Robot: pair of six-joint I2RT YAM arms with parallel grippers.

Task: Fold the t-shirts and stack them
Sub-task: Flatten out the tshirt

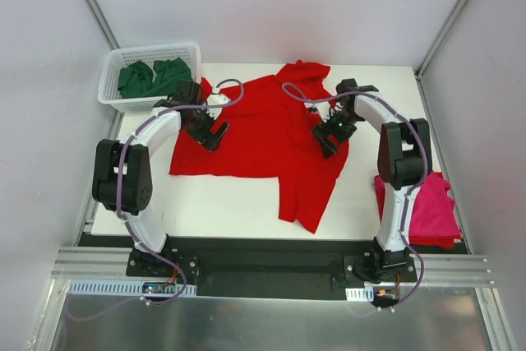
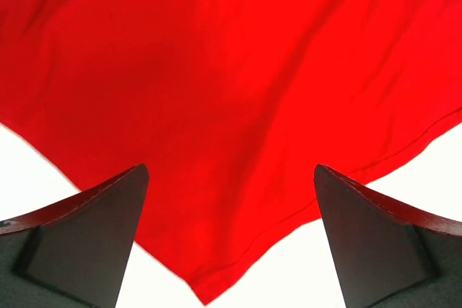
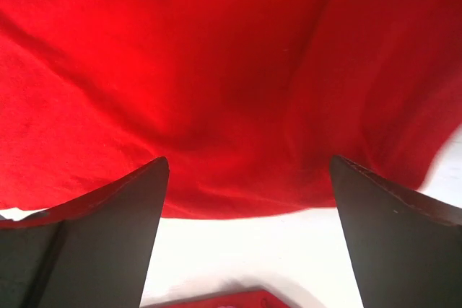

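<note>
Red t-shirt (image 1: pixel 263 129) lies spread and rumpled mid-table (image 1: pixel 230 203). Left gripper (image 1: pixel 215 134) is open over its left edge, right gripper (image 1: pixel 324 140) open over its right side, neither holding cloth. Magenta t-shirt (image 1: pixel 434 207) lies near right; green t-shirts (image 1: pixel 152 78) in white basket (image 1: pixel 123 104) far left.
</note>
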